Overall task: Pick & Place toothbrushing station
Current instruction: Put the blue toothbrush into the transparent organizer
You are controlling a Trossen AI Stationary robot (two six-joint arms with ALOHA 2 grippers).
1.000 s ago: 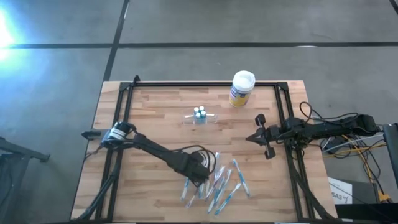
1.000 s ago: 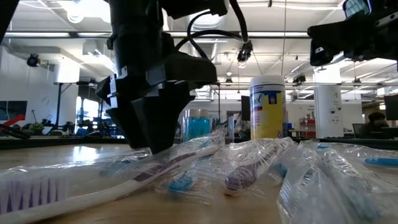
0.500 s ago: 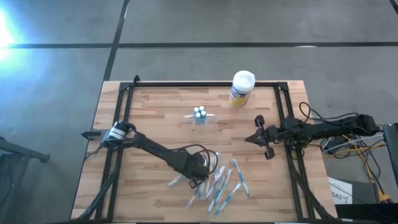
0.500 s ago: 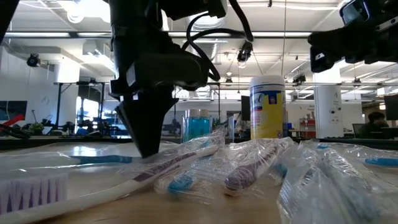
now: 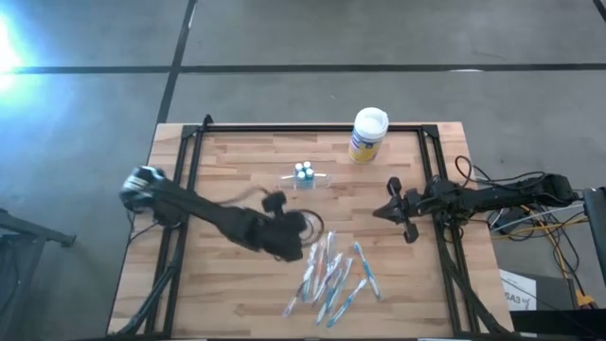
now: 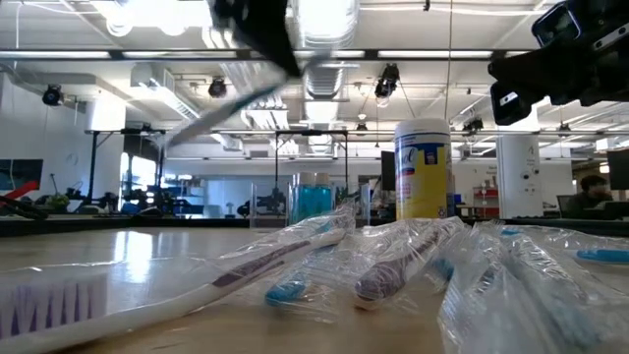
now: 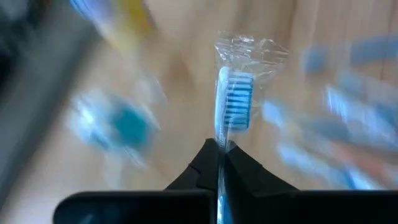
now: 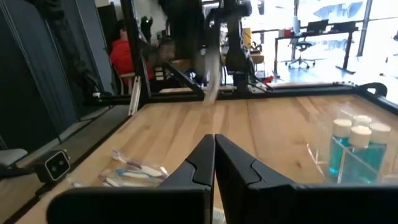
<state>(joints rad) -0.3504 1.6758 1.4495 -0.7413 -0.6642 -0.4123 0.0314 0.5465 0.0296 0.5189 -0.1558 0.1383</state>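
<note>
The toothbrushing station (image 5: pixel 304 175), a small clear holder with white-capped teal pieces, stands on the table's far middle; it also shows in the right wrist view (image 8: pixel 351 146). Several wrapped toothbrushes (image 5: pixel 331 275) lie in a pile near the front, seen close up in the low view (image 6: pixel 393 261). My left gripper (image 5: pixel 284 234) is above the table left of the pile, shut on one wrapped toothbrush (image 7: pixel 234 99). My right gripper (image 5: pixel 390 205) hangs shut and empty at the right of the table. My left gripper pinches the wrapped toothbrush between its two fingers (image 7: pixel 205 163), on the neck just below the blue-bristled head (image 7: pixel 221 138). The head sticks out past the fingertips, along the fingers. The brush is lifted clear of the table and its blurred handle (image 6: pixel 221 108) slants down toward the left.
A yellow-and-blue canister (image 5: pixel 367 134) with a white lid stands at the far edge, right of the station. A black frame (image 5: pixel 189 161) runs along the table's sides and back. A person in red (image 8: pixel 127 56) sits beyond the table.
My left gripper has shut on a wrapped toothbrush at the left side of the pile, then risen quickly with it, swinging toward the far left. The brush is now lifted clear; the rest of the pile has stayed where it lay.
</note>
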